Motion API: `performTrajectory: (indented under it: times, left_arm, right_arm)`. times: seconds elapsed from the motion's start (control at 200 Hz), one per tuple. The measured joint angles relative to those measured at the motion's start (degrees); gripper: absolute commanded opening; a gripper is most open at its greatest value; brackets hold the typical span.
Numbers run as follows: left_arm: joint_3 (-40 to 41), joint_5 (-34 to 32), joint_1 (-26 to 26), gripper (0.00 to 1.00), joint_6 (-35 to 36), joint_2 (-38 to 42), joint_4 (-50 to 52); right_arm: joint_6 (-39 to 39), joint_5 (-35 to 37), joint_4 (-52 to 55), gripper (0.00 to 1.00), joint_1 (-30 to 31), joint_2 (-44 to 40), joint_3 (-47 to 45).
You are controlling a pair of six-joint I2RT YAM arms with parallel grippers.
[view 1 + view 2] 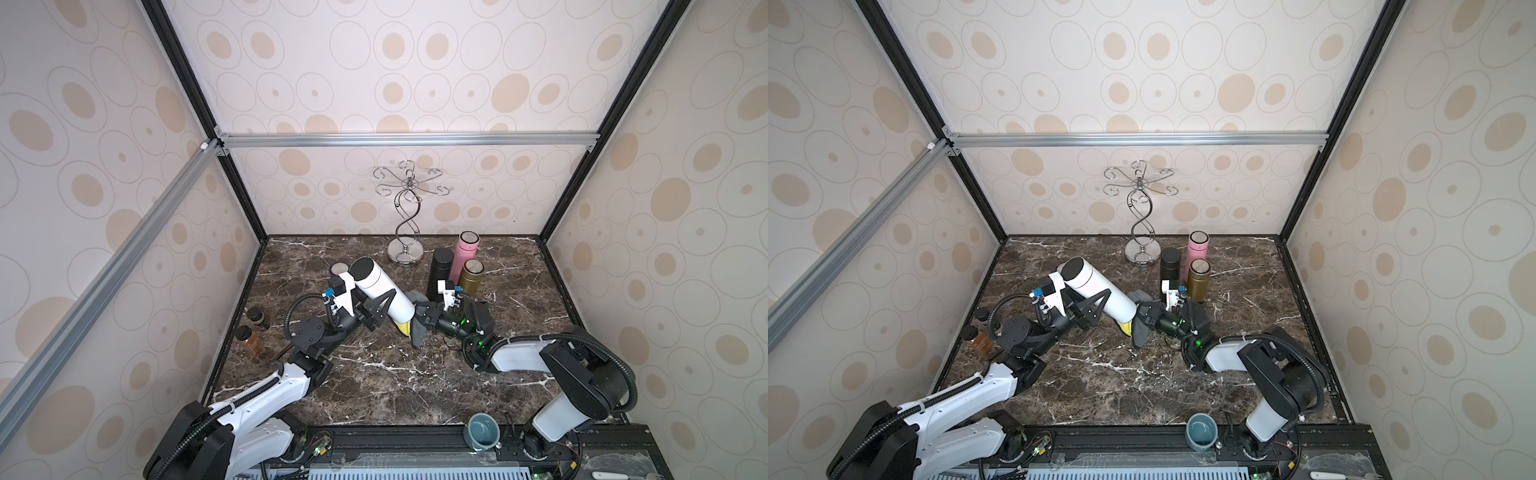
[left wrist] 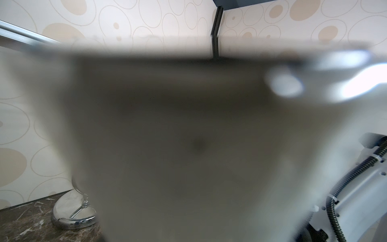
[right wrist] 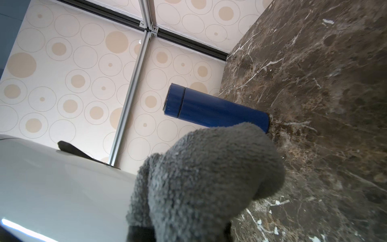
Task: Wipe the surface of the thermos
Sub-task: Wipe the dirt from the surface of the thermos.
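A white thermos [image 1: 384, 291] [image 1: 1100, 291] with a black cap hangs tilted above the marble table, cap toward the back left. My left gripper [image 1: 380, 308] [image 1: 1096, 306] is shut on its middle, and the blurred thermos body [image 2: 178, 136] fills the left wrist view. My right gripper [image 1: 422, 318] [image 1: 1144, 314] is shut on a grey cloth [image 1: 417, 334] [image 1: 1139, 332] [image 3: 209, 178]. The cloth lies against the thermos's lower end [image 3: 62, 188], where a yellow patch shows. Both grippers' jaws are hidden in their wrist views.
Black [image 1: 440, 270], pink [image 1: 465, 253] and gold [image 1: 471, 282] thermoses stand just behind my right wrist. A chrome hook stand [image 1: 406, 249] is at the back. A blue thermos [image 3: 217, 111] stands behind my left wrist. Two brown jars [image 1: 253, 328] sit at the left edge, a teal cup [image 1: 484, 430] at the front.
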State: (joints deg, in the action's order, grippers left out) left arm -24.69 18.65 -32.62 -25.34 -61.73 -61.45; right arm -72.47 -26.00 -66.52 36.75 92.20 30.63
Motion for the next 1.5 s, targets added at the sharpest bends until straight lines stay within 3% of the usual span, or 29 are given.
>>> performTrajectory:
  times: [0.245,0.62,0.75,0.955,1.161,1.501]
  left_arm:
    - [0.0,-3.0,-0.1,0.0,2.7,0.3,0.7]
    - [1.6,-7.8,-0.1,0.0,7.0,1.2,3.2]
    - [2.3,-7.6,-0.1,0.0,6.7,1.2,3.3]
    - [2.4,-7.2,-0.1,0.0,5.0,2.3,2.6]
    - [2.7,-7.9,-0.1,0.0,2.8,4.3,-0.5]
    - [2.7,-11.7,-0.3,0.0,1.9,1.0,-4.7]
  right_arm:
    - [0.1,0.1,2.6,0.0,0.8,-2.0,-0.4]
    - [3.6,0.9,14.9,0.0,1.6,-19.1,-3.1]
    - [4.5,3.4,17.2,0.0,1.6,-21.4,-4.3]
    - [4.1,8.1,18.8,0.0,1.4,-16.3,-7.1]
    - [0.9,8.3,10.0,0.0,1.9,-3.5,-5.9]
    - [-1.0,10.2,2.6,0.0,11.3,6.0,4.4]
